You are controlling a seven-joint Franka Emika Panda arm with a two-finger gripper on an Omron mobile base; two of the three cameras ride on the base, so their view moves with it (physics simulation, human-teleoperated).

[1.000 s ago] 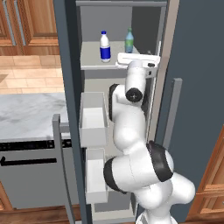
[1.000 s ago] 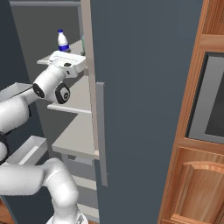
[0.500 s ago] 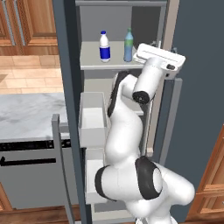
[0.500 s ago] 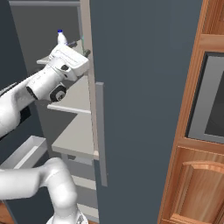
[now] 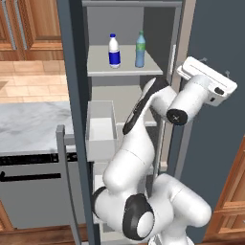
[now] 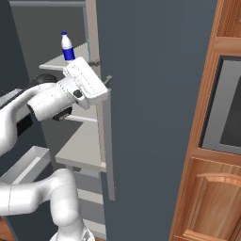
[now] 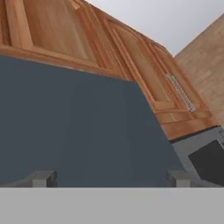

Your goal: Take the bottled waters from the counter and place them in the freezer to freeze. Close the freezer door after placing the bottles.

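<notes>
Both bottled waters stand upright on a freezer shelf (image 5: 122, 63): the white bottle (image 5: 114, 50) (image 6: 67, 47) with blue cap and dark blue label, and the pale blue bottle (image 5: 139, 49) with green cap to its right. My gripper (image 5: 215, 67) (image 6: 102, 70) (image 7: 111, 178) is open with nothing between its widely spread fingertips. It points at the outer face of the right slate-grey freezer door (image 6: 155, 94) (image 7: 87, 131), just above that door's bar handle (image 6: 107, 141). The left freezer door (image 5: 72, 95) stands open, its white bins (image 5: 100, 129) facing inward.
The marble counter (image 5: 28, 124) lies at the left over a grey dishwasher front (image 5: 33, 191). Wooden cabinets (image 6: 212, 188) and a dark oven window (image 6: 226, 108) flank the freezer on the right. More wooden cabinets (image 7: 65, 35) appear above the door.
My hand has swung right, out from in front of the freezer shelf, and now faces the front of the right door. Both bottles stay on the shelf.
</notes>
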